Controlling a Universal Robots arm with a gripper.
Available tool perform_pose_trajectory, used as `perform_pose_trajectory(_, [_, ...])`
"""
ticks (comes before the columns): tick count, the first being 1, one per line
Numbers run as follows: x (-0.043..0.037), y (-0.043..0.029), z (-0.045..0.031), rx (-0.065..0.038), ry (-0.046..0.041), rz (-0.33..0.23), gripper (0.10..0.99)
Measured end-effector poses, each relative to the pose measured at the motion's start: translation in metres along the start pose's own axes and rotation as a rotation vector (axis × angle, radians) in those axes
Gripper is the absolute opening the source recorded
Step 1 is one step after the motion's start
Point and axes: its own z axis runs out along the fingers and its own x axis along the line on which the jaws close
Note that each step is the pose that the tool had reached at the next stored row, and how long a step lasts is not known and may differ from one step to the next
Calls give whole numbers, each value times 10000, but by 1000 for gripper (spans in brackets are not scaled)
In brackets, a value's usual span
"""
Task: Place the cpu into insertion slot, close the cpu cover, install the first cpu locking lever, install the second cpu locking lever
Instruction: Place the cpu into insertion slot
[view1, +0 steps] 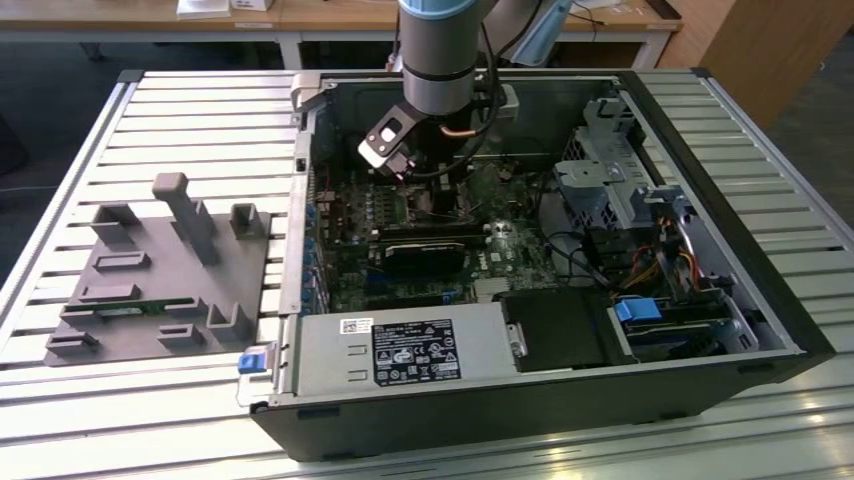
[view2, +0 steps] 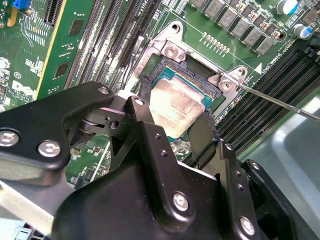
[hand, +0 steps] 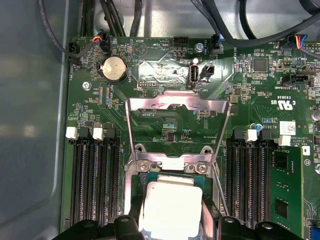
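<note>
Up close, the gripper (view2: 175, 117) has its jaws set wide at two opposite edges of the cpu (hand: 172, 210). I judge this side hold is meant to keep the silver top level and the underside free. The cpu lies within the rim of the insertion slot (view2: 186, 65). The black fingers (view2: 202, 137) cover its edges, so I cannot tell whether it is fully seated. Just beyond, the cpu cover (hand: 177, 102) stands tilted up and back on its hinge, leaving the socket open. A thin locking lever (hand: 218, 187) runs beside it, unlatched. Memory slots (hand: 92, 180) flank both sides. In the exterior view, the arm (view1: 438, 60) reaches down into the computer case (view1: 534, 410), its wrist masking the socket.
</note>
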Motion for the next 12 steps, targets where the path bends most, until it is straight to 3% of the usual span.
perform_pose_trajectory(12, [1, 2, -39, 1, 5, -50, 541])
